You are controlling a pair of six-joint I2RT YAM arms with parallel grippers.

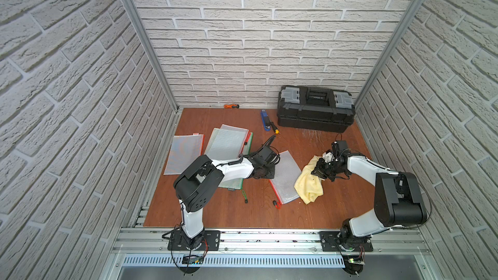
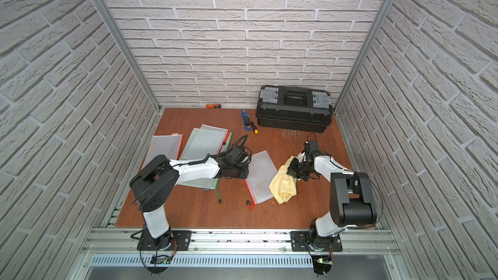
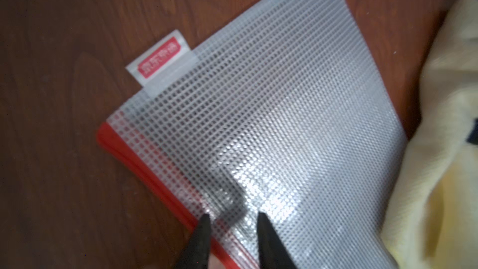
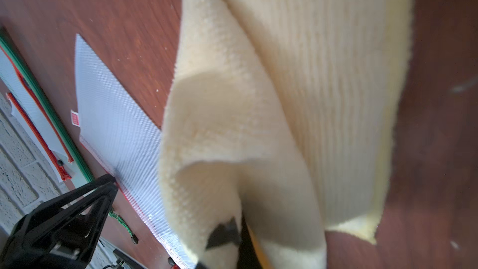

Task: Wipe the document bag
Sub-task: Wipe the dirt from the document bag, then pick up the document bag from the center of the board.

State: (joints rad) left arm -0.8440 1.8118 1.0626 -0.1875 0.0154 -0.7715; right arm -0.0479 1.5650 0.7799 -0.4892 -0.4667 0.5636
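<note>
**Fig. 1. Cloth at the edge of the mesh document bag, ahead of the wiping stroke**

**Top views.** In both top views the document bag, a clear mesh pouch, lies flat on the table between the 2 arms. It is apart from the other pouches on the left arm's side. The left gripper is over one long edge of the bag. The right gripper carries the yellow cloth, whose lower folds overlap the opposite long edge.

**Left wrist view.** The left gripper's 2 fingers stand apart, their tips over the mesh just inside the red zip edge. Whether they press on the bag cannot be told.

**Right wrist view.** The right gripper's fingers are clamped together on a fold of the cloth, which hangs before the lens and hides much of the bag.

**Note on technique.** The step in hand appears to be the start of the wipe.
- The pouch looks light and slippery, so the left fingertips should bear down near the zip to pin it.
- The right arm should lower until a broad fold of cloth, not the fingertips, meets the mesh.
- Strokes should run away from the pinned edge, keeping the bag taut and not buckled.
</note>
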